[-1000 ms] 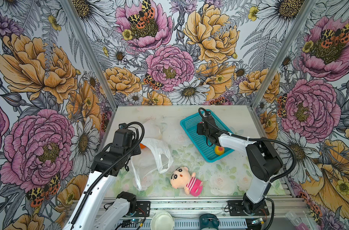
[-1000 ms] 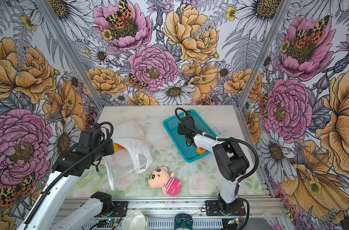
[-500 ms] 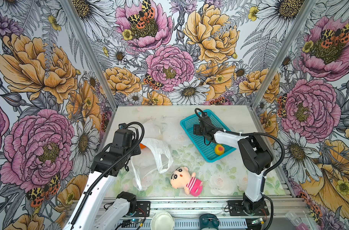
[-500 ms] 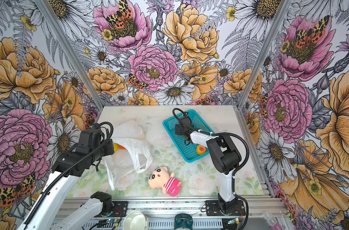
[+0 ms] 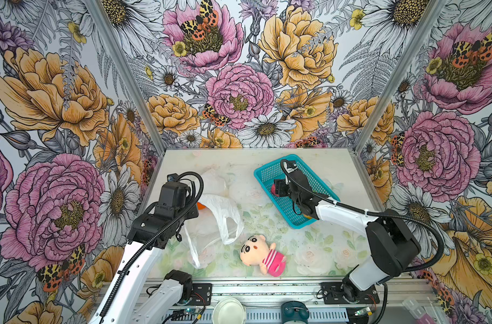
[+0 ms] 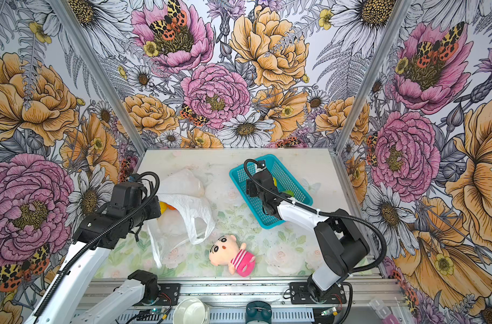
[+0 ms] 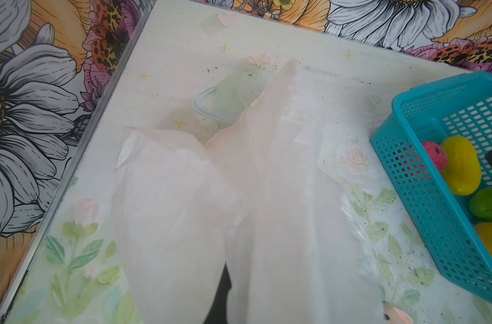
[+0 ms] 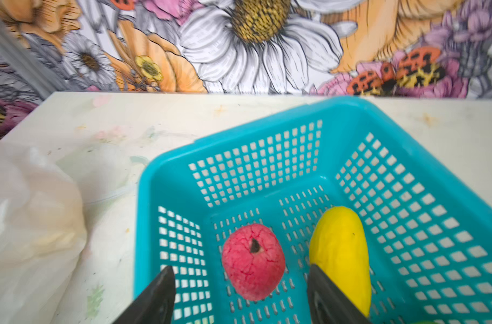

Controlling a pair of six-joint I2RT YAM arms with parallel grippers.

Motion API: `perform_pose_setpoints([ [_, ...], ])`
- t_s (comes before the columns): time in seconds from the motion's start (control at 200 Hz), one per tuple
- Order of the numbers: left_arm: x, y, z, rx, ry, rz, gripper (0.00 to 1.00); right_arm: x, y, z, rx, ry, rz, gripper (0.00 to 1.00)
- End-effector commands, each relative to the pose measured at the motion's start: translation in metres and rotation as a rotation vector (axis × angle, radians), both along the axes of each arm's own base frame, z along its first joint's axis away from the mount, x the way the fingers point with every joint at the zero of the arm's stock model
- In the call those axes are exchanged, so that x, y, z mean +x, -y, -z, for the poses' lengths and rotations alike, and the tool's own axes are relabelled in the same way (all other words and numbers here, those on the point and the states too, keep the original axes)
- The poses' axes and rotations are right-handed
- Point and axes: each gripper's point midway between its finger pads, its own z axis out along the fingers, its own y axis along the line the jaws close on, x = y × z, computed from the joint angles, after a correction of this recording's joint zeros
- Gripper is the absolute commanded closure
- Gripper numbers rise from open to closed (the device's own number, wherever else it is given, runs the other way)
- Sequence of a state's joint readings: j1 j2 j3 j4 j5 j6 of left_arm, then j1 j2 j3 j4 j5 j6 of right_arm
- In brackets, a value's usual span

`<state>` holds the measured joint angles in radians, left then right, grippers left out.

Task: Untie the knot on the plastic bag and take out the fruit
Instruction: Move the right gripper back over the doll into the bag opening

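**Both top views.** The plastic bag (image 5: 222, 209) lies crumpled on the left half of the worktop (image 5: 239, 162), with its mouth open toward the left pincer (image 6: 156, 209). That pincer is clenched on the bag's edge. In the left wrist view the plastic hides its fingertips. 1 handle loop (image 5: 231, 227) hangs loose toward the doll (image 5: 260, 252), which lies face up near the front edge, apart from the bag. Inside the bag's mouth, 1 orange fruit (image 6: 171, 208) and 1 yellow fruit (image 6: 163, 207) show just beside the left pincer.

The teal basket (image 5: 270, 167) stands askew on the right half of the worktop. The right pincer (image 8: 240, 283) hangs above it, released. Its 2 jaws stand open well above a pink-red fruit (image 8: 253, 261) on the basket floor. A long yellow fruit (image 8: 340, 252) lies just beside it. 1 green fruit (image 7: 489, 204) and 1 yellow-orange fruit (image 7: 491, 241) lie farther along in the same basket.
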<state>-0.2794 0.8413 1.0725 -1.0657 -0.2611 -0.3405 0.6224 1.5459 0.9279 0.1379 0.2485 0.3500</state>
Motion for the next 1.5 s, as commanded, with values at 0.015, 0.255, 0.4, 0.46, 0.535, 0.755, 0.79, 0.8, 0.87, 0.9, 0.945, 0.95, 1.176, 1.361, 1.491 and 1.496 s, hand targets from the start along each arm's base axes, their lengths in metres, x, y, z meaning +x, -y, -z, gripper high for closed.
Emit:
perform_pose_setpoints([
  [0.015, 0.002, 0.000, -0.003, -0.001, 0.023, -0.009, 1.00, -0.031, -0.032, -0.052, -0.003, 0.210, -0.125, 0.37],
  [0.255, 0.001, 0.000, -0.003, 0.000, 0.024, -0.008, 1.00, -0.114, -0.098, -0.087, -0.010, 0.385, -0.415, 0.44],
  [0.4, 0.001, 0.000, -0.003, -0.001, 0.024, -0.007, 1.00, -0.156, -0.136, -0.090, -0.023, 0.434, -0.606, 0.45],
  [0.46, 0.001, 0.000, -0.004, -0.001, 0.025, -0.005, 1.00, -0.169, -0.151, -0.086, -0.040, 0.434, -0.676, 0.46],
  [0.535, 0.001, 0.001, -0.003, -0.001, 0.025, -0.003, 1.00, -0.182, -0.169, -0.077, -0.074, 0.435, -0.750, 0.48],
  [0.755, 0.001, 0.001, -0.004, 0.000, 0.026, -0.005, 1.00, -0.212, -0.215, -0.043, -0.207, 0.445, -0.895, 0.57],
  [0.79, 0.001, 0.001, -0.003, 0.001, 0.026, -0.005, 1.00, -0.216, -0.221, -0.040, -0.226, 0.448, -0.904, 0.59],
  [0.8, 0.001, 0.001, -0.004, 0.000, 0.026, -0.005, 1.00, -0.216, -0.222, -0.039, -0.231, 0.450, -0.903, 0.59],
  [0.87, 0.001, 0.001, -0.003, 0.000, 0.024, -0.003, 1.00, -0.218, -0.230, -0.037, -0.254, 0.454, -0.892, 0.62],
  [0.9, 0.001, 0.001, -0.003, 0.001, 0.022, -0.003, 1.00, -0.219, -0.231, -0.039, -0.256, 0.458, -0.887, 0.62],
  [0.945, 0.001, 0.001, -0.003, 0.001, 0.021, -0.003, 1.00, -0.220, -0.232, -0.042, -0.251, 0.459, -0.887, 0.62],
  [0.95, 0.001, 0.001, -0.003, 0.002, 0.021, -0.003, 1.00, -0.220, -0.232, -0.043, -0.249, 0.459, -0.886, 0.62],
  [1.176, 0.001, 0.001, -0.003, 0.000, 0.023, -0.003, 1.00, -0.250, -0.241, -0.057, -0.173, 0.483, -0.987, 0.59],
  [1.361, 0.000, 0.001, -0.005, -0.004, 0.033, -0.001, 1.00, -0.236, -0.271, -0.023, -0.222, 0.435, -0.984, 0.72],
  [1.491, -0.002, 0.002, -0.007, -0.006, 0.041, 0.005, 1.00, -0.208, -0.286, 0.007, -0.227, 0.361, -0.948, 0.73],
  [1.496, -0.002, 0.002, -0.007, -0.006, 0.042, 0.005, 1.00, -0.206, -0.286, 0.008, -0.227, 0.360, -0.945, 0.73],
])
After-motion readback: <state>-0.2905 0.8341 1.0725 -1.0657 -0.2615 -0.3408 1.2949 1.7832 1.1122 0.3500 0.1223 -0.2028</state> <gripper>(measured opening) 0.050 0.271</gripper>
